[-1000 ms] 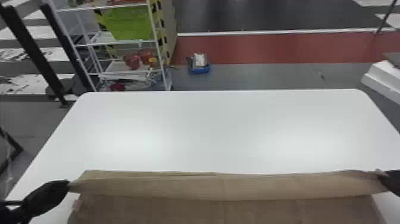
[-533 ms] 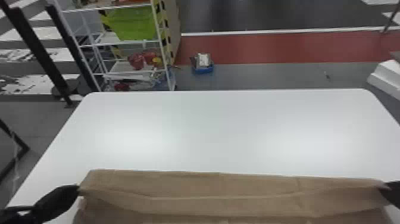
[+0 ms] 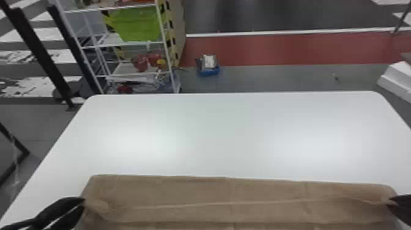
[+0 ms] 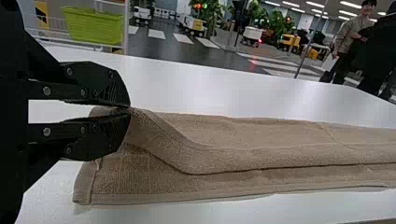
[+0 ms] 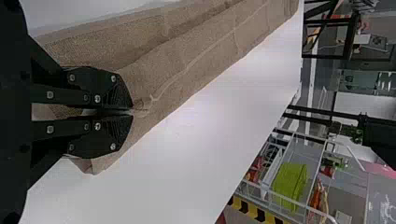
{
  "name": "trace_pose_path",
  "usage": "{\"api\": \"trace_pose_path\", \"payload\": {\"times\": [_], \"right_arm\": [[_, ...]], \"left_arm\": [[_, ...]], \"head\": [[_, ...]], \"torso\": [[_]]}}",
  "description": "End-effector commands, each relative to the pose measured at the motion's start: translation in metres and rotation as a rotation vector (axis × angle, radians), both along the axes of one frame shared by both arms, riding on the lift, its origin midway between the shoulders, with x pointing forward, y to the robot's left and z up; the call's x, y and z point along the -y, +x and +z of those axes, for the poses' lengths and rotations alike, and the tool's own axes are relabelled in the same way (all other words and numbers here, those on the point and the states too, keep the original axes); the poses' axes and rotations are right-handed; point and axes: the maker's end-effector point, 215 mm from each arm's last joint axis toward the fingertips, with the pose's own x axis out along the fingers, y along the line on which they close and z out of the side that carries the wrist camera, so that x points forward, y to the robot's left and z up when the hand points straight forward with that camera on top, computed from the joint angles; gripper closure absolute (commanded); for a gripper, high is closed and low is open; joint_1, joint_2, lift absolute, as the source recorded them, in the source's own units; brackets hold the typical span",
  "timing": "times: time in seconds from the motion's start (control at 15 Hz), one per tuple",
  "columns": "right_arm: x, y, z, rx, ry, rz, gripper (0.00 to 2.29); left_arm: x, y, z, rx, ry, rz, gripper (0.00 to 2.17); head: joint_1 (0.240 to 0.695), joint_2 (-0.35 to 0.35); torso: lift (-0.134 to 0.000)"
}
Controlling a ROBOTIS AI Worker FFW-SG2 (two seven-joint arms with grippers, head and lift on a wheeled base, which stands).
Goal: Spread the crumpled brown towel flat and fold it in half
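Note:
The brown towel (image 3: 232, 195) stretches wide across the white table's near part, with a raised band running from side to side. At its left end is my left gripper (image 3: 80, 204); at its right end is my right gripper (image 3: 393, 202). In the left wrist view, my left gripper (image 4: 127, 111) is opening at a corner of the towel (image 4: 224, 158), and a layer of cloth lies folded beneath the lifted edge. My right gripper (image 5: 130, 112) in its wrist view pinches the other end of the towel (image 5: 187, 56).
The white table (image 3: 214, 134) extends beyond the towel to its far edge. Behind it on the floor stand a white rack (image 3: 168, 55) with a green bin (image 3: 137, 24) and a small blue tray (image 3: 209, 72).
Both grippers have moved slightly toward the near side and a little lower with the towel's edge. More of the towel's far part shows beyond the held band, and the head view has shifted slightly.

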Motion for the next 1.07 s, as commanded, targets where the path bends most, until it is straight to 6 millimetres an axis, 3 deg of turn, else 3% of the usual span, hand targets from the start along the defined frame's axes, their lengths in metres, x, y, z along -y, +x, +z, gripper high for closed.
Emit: {"api": "trace_pose_path", "payload": {"times": [0.0, 0.33, 0.67, 0.8, 1.0], "right_arm": [[0.004, 0.000, -0.004, 0.007, -0.012, 0.006, 1.05], [0.004, 0.000, -0.005, 0.007, -0.014, 0.011, 1.05], [0.001, -0.004, -0.006, 0.011, -0.016, 0.024, 1.05], [0.000, -0.005, -0.005, 0.008, -0.013, 0.029, 1.05], [-0.005, -0.006, -0.003, 0.039, -0.029, 0.057, 1.05]], "left_arm": [[-0.008, -0.003, -0.001, 0.001, 0.003, 0.019, 0.44], [-0.023, -0.006, -0.005, -0.005, 0.024, 0.054, 0.43], [-0.051, -0.013, 0.017, 0.029, 0.073, 0.120, 0.43], [-0.052, -0.007, 0.038, 0.078, 0.092, 0.140, 0.43], [-0.033, 0.010, 0.054, 0.126, 0.090, 0.113, 0.43]], "head": [[0.695, 0.112], [0.695, 0.131], [0.695, 0.174], [0.695, 0.199], [0.695, 0.205]], "torso": [[-0.134], [-0.134], [-0.134], [-0.134], [-0.134]]}}
